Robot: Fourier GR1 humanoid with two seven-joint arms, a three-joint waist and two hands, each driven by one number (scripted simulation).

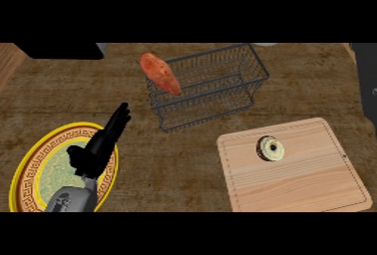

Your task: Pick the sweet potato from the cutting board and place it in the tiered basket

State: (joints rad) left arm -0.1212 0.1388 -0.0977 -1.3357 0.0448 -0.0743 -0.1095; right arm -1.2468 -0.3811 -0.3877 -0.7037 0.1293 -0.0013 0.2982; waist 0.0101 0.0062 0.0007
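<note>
An orange-red, elongated sweet potato (160, 73) lies tilted at the upper left corner of a dark grey wire tiered basket (221, 94), its upper end poking above the rim and its lower end resting against the wire of the top tier. The basket stands on a brown, mottled table (184, 164), towards the far side.

Near the right side of the table lies a pale wooden rectangular cutting board (309, 169), well apart from the basket's base. On the board sits a small round doughnut with pale icing and a dark hole (270, 148), close to the board's upper left part.

At the lower left lies a round plate with a yellow rim, a brown patterned band and a green centre (37, 164). The left robot hand (103, 142), black on a grey forearm, shows above this plate; its fingers are straight and point up towards the basket, released and holding nothing. It is apart from the sweet potato. The right robot hand does not show.

A dark block (59, 50) sits at the far left edge of the table.
</note>
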